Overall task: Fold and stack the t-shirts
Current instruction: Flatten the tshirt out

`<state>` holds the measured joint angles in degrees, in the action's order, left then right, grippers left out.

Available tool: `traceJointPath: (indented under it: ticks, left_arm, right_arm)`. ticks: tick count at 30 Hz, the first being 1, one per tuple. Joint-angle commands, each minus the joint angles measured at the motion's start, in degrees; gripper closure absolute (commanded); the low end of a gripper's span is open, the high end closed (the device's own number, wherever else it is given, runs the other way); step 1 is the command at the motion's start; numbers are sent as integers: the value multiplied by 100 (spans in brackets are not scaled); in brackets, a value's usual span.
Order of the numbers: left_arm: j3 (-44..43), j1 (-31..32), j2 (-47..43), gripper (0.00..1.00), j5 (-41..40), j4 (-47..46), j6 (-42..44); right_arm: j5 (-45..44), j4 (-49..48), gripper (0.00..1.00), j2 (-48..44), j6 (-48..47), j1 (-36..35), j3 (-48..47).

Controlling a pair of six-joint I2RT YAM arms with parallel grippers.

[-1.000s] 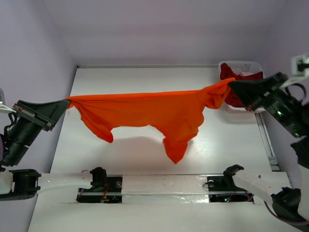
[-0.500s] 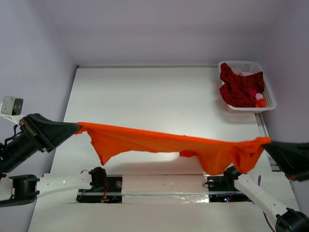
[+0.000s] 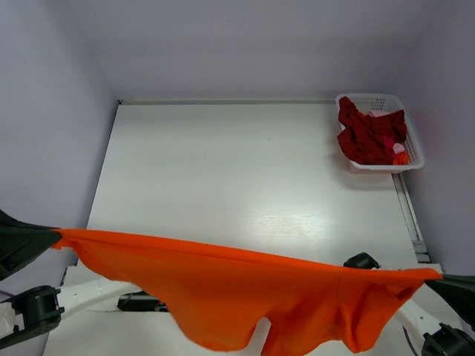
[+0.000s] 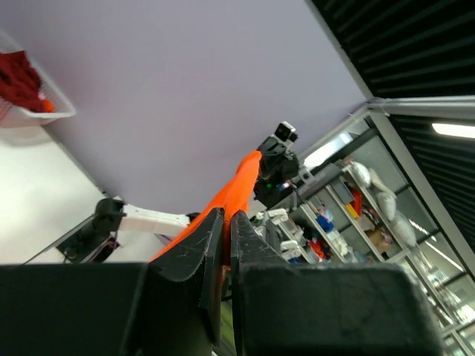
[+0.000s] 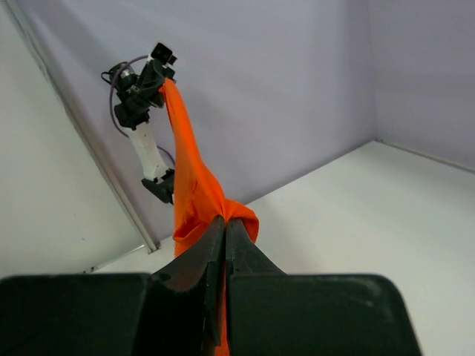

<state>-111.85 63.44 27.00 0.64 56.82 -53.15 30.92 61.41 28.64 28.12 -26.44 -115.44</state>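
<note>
Right now the orange shirt (image 3: 245, 293) hangs stretched in air over the near edge of the table (image 3: 223, 170), one end pinched in the closed left claw (image 4: 226, 216), the other in the closed right claw (image 5: 225, 222). Pulled tighter, a thin pinch could slip and drop it off the front.

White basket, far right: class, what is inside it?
Crumpled dark red t-shirts fill the basket, with a small orange scrap near its front edge. Whatever lies beneath them is hidden.

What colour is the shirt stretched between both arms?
Plain bright orange cloth t-shirt; top external view shows it best.
</note>
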Motion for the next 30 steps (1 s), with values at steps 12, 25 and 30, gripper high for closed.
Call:
traceJointPath:
  ticks: [12,25,30]
  left_arm:
    - [1342,2408,1008,100,-4982,739,-1458]
    - [2168,3894,279,100,-7403,718,-1246]
    - [1914,4018,787,100,-7605,-295,339]
  right_arm:
    - [-1948,-2088,100,878,-96,-72,2787]
    - [-2081,-3398,100,2488,-395,-72,3107]
    - [-1941,-3504,100,2585,-281,-72,2799]
